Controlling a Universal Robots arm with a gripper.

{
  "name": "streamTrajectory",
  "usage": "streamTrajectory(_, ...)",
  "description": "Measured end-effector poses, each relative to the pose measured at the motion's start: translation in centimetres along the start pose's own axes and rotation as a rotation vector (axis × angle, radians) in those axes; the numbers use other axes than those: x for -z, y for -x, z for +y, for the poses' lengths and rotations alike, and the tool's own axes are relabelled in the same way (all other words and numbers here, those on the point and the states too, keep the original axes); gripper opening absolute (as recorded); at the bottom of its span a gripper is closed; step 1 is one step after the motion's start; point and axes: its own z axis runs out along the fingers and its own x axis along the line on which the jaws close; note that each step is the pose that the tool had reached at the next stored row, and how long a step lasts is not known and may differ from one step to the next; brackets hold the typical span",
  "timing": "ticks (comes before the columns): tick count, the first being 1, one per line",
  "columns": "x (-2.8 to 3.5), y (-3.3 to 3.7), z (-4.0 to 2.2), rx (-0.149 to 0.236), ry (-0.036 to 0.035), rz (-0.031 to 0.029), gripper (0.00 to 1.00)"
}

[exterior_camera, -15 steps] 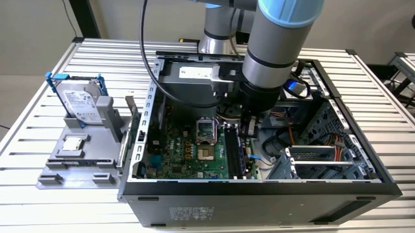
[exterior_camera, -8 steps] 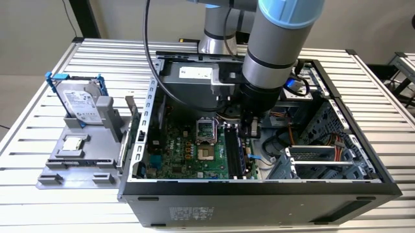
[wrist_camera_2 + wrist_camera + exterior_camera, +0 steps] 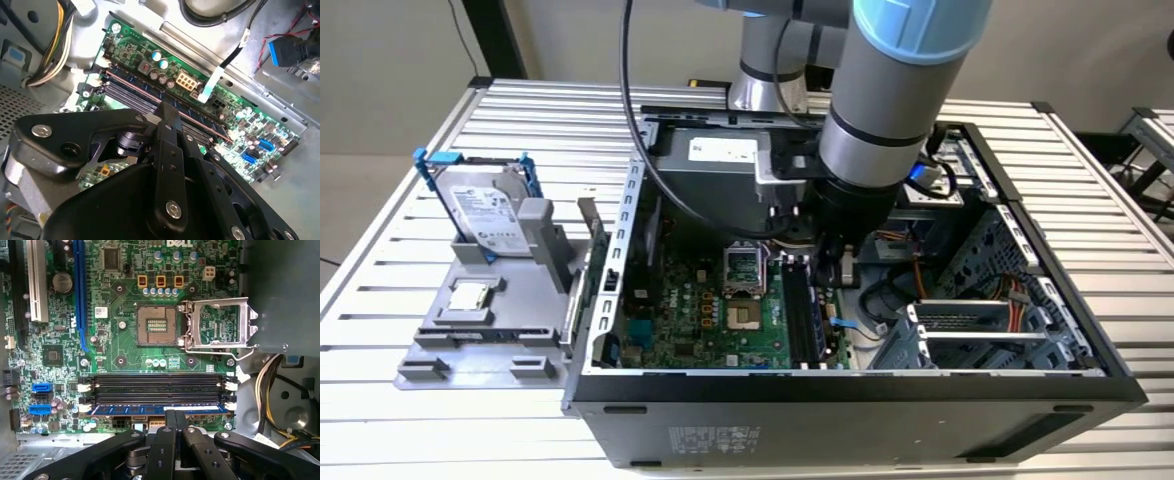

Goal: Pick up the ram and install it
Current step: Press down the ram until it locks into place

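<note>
Blue-green board, dark chips: the ram (image 3: 150, 409), lying lengthwise in the memory slot nearest the tool (image 3: 175, 416) in the first wrist view. It sits level with the slot rather than standing proud, so I judge it at least entered, if not fully latched.

- Tool: fingers drawn together with barely a seam between them, tips right at the middle of the ram's upper edge. I cannot tell whether they nip the edge or merely bear on it. Centring there would spread any push evenly to both ends.
- Empty memory slots (image 3: 155, 385): three black ones beside the ram, with white end latches (image 3: 84, 388).
- CPU socket (image 3: 156, 325): bare, its metal retention frame (image 3: 220, 322) swung open.
- Computer case (image 3: 854, 400): lying on its side, open upward, which lets the arm reach straight down onto the motherboard (image 3: 707, 320).
- Grey parts holder (image 3: 467, 350): on the slatted surface (image 3: 400, 440), at the exterior view's left of the case; carries the hard drive (image 3: 487, 210) upright in its blue frame and the square CPU chip (image 3: 470, 295) flat, both well apart from the tool.
</note>
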Motion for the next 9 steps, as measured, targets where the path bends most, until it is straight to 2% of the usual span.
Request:
streamTrajectory(6,-0.08,-0.32,-0.04,0.002,0.0002,0.0010,0.00)
streamTrajectory(9,-0.34,-1.03,-0.14,0.002,0.0067,0.0010,0.00)
